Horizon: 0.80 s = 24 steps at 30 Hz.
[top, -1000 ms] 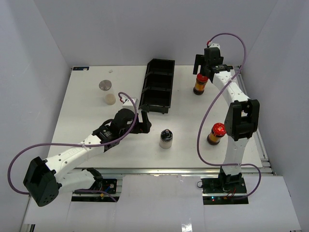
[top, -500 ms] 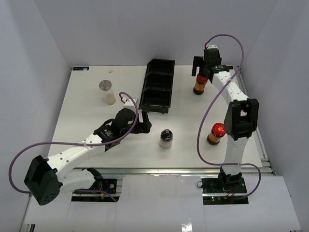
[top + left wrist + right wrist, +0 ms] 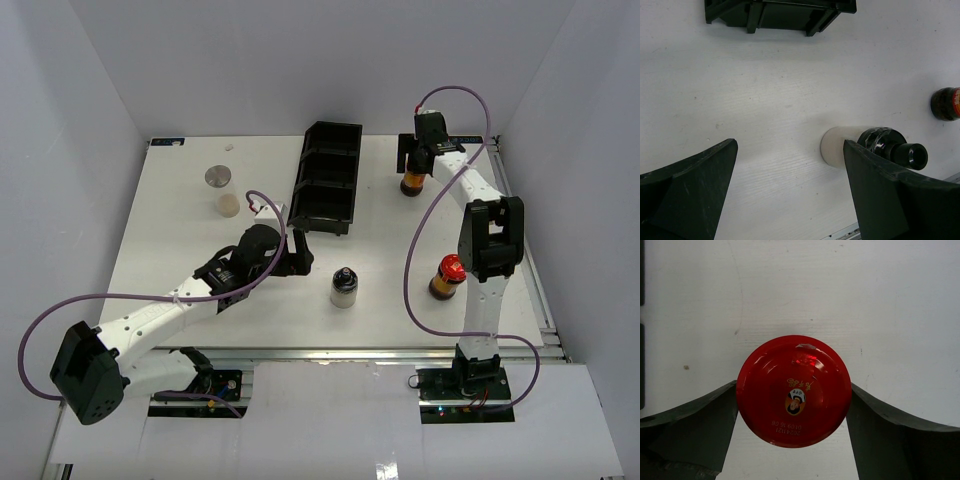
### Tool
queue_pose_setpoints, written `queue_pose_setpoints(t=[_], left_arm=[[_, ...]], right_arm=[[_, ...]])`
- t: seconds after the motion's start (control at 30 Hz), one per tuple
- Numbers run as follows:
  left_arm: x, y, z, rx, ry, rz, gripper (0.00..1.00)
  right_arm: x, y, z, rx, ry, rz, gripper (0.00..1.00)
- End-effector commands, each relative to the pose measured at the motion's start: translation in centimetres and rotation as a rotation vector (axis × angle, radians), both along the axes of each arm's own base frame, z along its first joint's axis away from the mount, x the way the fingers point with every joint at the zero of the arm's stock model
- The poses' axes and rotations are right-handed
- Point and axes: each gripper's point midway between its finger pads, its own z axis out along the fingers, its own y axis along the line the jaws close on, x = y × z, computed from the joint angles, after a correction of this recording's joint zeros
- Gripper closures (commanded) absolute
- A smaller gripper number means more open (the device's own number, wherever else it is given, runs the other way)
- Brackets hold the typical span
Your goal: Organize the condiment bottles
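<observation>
Tabletop check, left to right. Far left: grey-lidded jar [image 3: 218, 177] with cream contents, upright. Left end effector [image 3: 790, 146]: spread wide, empty, near pale dark-capped bottle [image 3: 343, 288] standing in front of black tray [image 3: 322, 222]. Rear right: right end effector [image 3: 414, 165] closing either side of red-capped amber bottle [image 3: 411, 184], upright. Second amber bottle [image 3: 447, 277] at front right. Judged rigid, smooth, probably glass, slip-prone. Best gripped on body below cap, kept vertical.

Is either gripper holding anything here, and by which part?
The right gripper is still closing on the far red-capped bottle at cap level, a finger on each side. The left gripper is open, holding nothing.
</observation>
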Motion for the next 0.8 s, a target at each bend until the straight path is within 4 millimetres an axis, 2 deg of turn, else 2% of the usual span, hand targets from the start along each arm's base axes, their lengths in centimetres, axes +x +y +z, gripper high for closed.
queue_pose_setpoints(t=[0.0,0.13,0.27,0.37,0.43,0.63,0.77], left_arm=[[0.4,0.1,0.8,-0.015,-0.027,0.019,0.02],[0.4,0.0,0.8,-0.018,-0.024,0.016,0.02],[0.3,0.1,1.0,-0.022,-0.027,0.015,0.02],[0.2,0.1,1.4,-0.028,-0.031,0.013,0.02],[0.1,0.2,1.8,-0.035,-0.036,0.012,0.02],[0.0,0.0,3.7,-0.049,-0.047,0.002,0.02],[-0.3,0.2,5.1,-0.050,-0.043,-0.002,0.02]], right_arm=[[0.8,-0.6,0.5,-0.021,-0.026,-0.012,0.21],[1.1,-0.8,0.9,-0.035,-0.039,-0.014,0.39],[1.3,-0.9,2.0,-0.044,-0.072,-0.011,0.61],[1.5,-0.3,3.6,-0.046,-0.108,0.020,0.83],[1.5,0.0,5.6,-0.039,-0.144,0.030,0.92],[0.8,3.9,13.7,0.010,-0.318,0.127,0.92],[-0.3,8.0,19.2,0.072,-0.448,0.223,0.92]])
